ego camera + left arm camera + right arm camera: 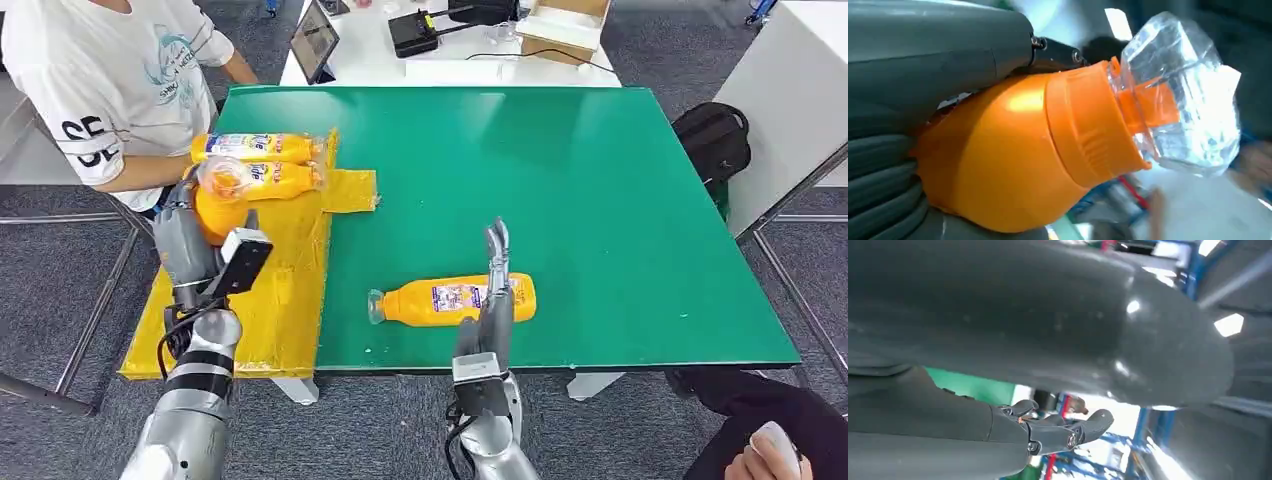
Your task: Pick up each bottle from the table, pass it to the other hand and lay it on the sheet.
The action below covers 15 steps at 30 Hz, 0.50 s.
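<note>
Left wrist view: fingers [883, 200] around bottle [1013, 165].

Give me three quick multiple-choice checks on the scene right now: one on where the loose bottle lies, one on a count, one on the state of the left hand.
1. Where does the bottle not yet picked up lie?
A. on the green table, near the front edge
B. on the yellow sheet
C. on the white desk behind

2. How many bottles lie flat on the yellow sheet?
A. none
B. two
C. four

3. What is the left hand doing?
A. hanging open with nothing in it
B. holding an orange bottle above the sheet
C. pressing flat on the table

Answers:
1 A: it lies on its side on the green table, just beyond the right hand, which is open.
2 B: two bottles lie side by side at the sheet's far end.
3 B: the left wrist view shows the held bottle in its grip.
</note>
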### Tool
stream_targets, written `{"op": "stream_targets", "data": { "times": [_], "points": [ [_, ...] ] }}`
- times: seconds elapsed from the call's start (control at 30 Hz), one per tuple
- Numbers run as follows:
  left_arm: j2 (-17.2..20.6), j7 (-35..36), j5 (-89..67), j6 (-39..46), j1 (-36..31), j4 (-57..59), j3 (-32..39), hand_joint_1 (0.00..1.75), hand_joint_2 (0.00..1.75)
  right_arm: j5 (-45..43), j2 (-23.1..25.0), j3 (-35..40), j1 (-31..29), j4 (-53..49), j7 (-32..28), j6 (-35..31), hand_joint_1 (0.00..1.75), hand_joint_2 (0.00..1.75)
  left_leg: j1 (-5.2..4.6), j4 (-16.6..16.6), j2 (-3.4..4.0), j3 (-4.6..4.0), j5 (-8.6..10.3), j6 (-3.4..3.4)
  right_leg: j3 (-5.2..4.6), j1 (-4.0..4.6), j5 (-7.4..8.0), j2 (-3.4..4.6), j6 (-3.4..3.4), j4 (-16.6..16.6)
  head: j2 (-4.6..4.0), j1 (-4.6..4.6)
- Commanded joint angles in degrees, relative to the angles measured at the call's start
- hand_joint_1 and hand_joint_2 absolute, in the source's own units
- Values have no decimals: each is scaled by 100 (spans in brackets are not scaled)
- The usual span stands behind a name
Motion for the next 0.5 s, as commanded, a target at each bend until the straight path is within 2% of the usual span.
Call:
{"op": "stream_targets", "data": {
  "times": [0.03, 0.2, 0.23, 0.33, 0.4, 0.5],
  "points": [
    [-30, -11, -72, -2, -493, 1044, 1054, 175, 175, -117, -274, 95, 159, -849, -192, -23, 0, 0, 1, -2, -10, 29, -11, 8, 34, 6, -15, -16, -17, -2, 0, 2],
    [-14, -11, 31, -2, -487, 1234, 1040, 175, 175, -173, -291, 102, 147, -863, -192, -46, 0, 0, 2, 0, -4, 24, -11, 7, 29, 6, -12, -13, -16, -2, 0, 2],
    [26, -11, -255, -2, -412, 1396, 977, 175, 175, -248, -272, 37, 157, -881, -192, -7, 0, 0, 0, -4, -3, 18, -5, 5, 21, 3, -7, -10, -11, -4, 0, 4],
    [-166, -11, -1786, -2, -145, 1213, 1398, 175, 175, -266, -243, -21, 103, -802, -192, 116, 0, 0, -3, -9, 3, 32, -10, 7, 32, 1, -9, -5, -13, -8, 0, 4],
    [-156, 390, -2673, -2, 13, 1016, 1301, 175, 175, -268, -228, 4, 47, -670, -192, 186, 0, 0, -1, -9, 5, 38, -14, 8, 40, 3, -11, -2, -15, -9, 0, 4],
    [-156, 390, -2673, -2, 13, 1016, 1301, 175, 175, -268, -228, 4, 47, -670, -192, 186, 0, 0, -1, -9, 16, 45, -18, 9, 46, 4, -11, 7, -18, -11, 0, 2]
  ]
}}
